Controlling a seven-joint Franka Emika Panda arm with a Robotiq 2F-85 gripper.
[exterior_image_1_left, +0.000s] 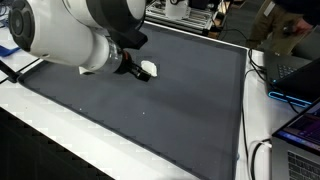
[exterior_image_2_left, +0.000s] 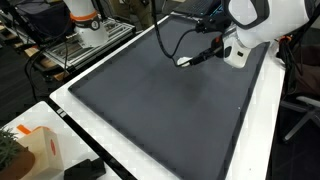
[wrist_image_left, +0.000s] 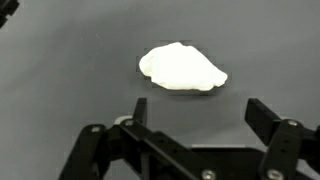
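In an exterior view, a white robot arm (exterior_image_2_left: 262, 22) reaches in from the upper right corner over a dark grey mat (exterior_image_2_left: 160, 110) that covers most of a white counter (exterior_image_2_left: 258, 140). Its black gripper (exterior_image_2_left: 193, 59) slants down toward the far part of the mat. A small white lump (exterior_image_2_left: 183, 62) lies on the mat right at its tip. The fingers are too small to make out. Black cables (exterior_image_2_left: 170, 35) loop from the arm. Beyond the counter stands a second robot base (exterior_image_2_left: 85, 27) with an orange ring. At the near left corner sit a cardboard box (exterior_image_2_left: 38, 150) and a black object (exterior_image_2_left: 85, 170).
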